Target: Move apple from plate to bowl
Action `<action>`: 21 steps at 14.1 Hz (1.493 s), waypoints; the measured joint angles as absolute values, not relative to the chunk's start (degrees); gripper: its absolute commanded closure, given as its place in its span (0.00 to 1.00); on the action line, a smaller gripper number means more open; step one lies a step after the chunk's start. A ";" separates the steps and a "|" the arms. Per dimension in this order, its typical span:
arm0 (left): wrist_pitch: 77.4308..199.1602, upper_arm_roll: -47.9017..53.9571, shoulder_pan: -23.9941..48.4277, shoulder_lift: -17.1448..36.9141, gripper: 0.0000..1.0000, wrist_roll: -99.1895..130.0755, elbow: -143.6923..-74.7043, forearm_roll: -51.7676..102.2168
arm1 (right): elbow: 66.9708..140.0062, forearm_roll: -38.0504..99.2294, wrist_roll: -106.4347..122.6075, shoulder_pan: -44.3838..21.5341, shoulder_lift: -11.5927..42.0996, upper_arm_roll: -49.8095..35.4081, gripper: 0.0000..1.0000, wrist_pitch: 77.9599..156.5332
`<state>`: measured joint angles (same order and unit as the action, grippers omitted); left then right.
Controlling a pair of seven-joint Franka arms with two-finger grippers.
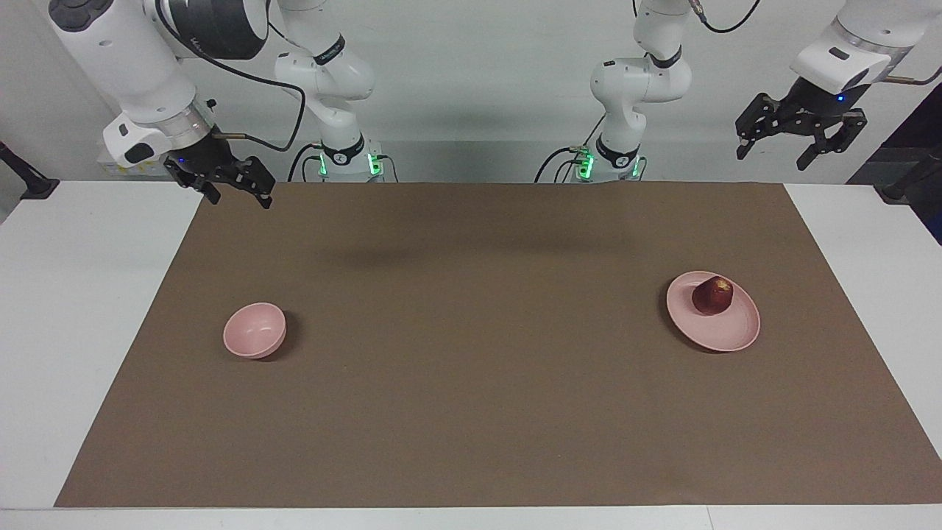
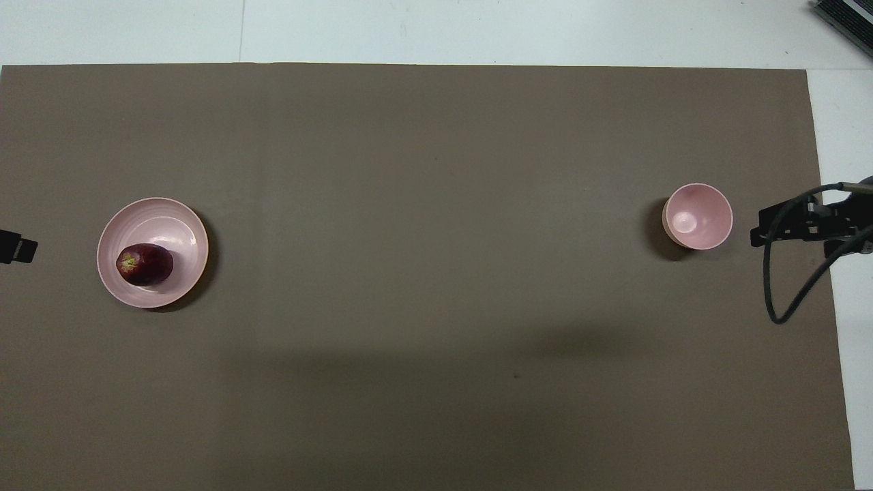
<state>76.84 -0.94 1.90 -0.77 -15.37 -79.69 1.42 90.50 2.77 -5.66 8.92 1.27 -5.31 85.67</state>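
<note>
A small dark red apple (image 1: 712, 296) (image 2: 144, 264) lies on the flat pale pink plate (image 1: 725, 331) (image 2: 170, 225) toward the left arm's end of the table. The deep pink bowl (image 1: 255, 330) (image 2: 698, 216) stands empty toward the right arm's end. My left gripper (image 1: 773, 151) (image 2: 17, 247) hangs open high in the air, over the end of the mat outward of the plate. My right gripper (image 1: 239, 197) (image 2: 801, 226) is open too, raised over the mat's edge outward of the bowl. Neither gripper touches anything.
A brown mat (image 1: 471, 353) covers most of the white table (image 1: 88, 309). A black cable (image 2: 784, 286) loops from the right gripper. A dark device (image 2: 846, 17) sits at the table's corner farthest from the robots, at the right arm's end.
</note>
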 measured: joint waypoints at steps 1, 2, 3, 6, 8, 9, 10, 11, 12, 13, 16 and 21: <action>76.90 -0.93 1.90 -1.06 0.00 -15.37 -80.09 1.43 | 90.50 2.77 -5.66 8.88 1.27 -5.31 0.00 85.66; 77.05 -0.94 1.90 -1.25 0.00 -15.38 -80.37 1.43 | 90.50 2.77 -5.66 8.87 1.27 -5.31 0.00 85.66; 77.41 -0.95 1.90 -1.39 0.00 -15.39 -80.77 1.43 | 90.50 2.77 -5.66 8.86 1.27 -5.31 0.00 85.65; 80.73 -0.96 1.90 -1.47 0.00 -15.43 -83.26 1.43 | 90.52 2.77 -5.66 8.85 1.27 -5.31 0.00 85.55; 83.74 -0.99 1.90 -1.45 0.00 -15.45 -86.00 1.58 | 90.52 2.77 -5.66 8.85 1.27 -5.31 0.00 85.52; 85.26 -1.04 1.90 -1.43 0.00 -15.47 -87.60 1.80 | 90.53 2.77 -5.66 8.83 1.27 -5.31 0.00 85.51; 87.02 -1.11 1.88 -1.41 0.00 -15.50 -89.32 1.96 | 90.53 2.77 -5.66 8.82 1.27 -5.31 0.00 85.51; 88.98 -1.18 1.87 -1.39 0.00 -15.63 -91.24 2.05 | 90.53 2.77 -5.66 8.81 1.27 -5.31 0.00 85.50; 90.72 -1.23 1.87 -1.38 0.00 -15.95 -93.09 2.10 | 90.53 2.77 -5.66 8.81 1.27 -5.31 0.00 85.48; 92.11 -1.28 1.87 -1.37 0.00 -16.45 -94.82 2.12 | 90.54 2.77 -5.66 8.81 1.27 -5.31 0.00 85.48; 95.79 -1.61 1.80 -1.43 0.00 -17.86 -99.21 2.14 | 90.55 2.77 -5.66 8.80 1.27 -5.31 0.00 85.48; 103.47 -2.05 1.14 -1.69 0.00 -19.86 -106.44 2.15 | 90.64 2.77 -5.66 8.78 1.27 -5.31 0.00 85.47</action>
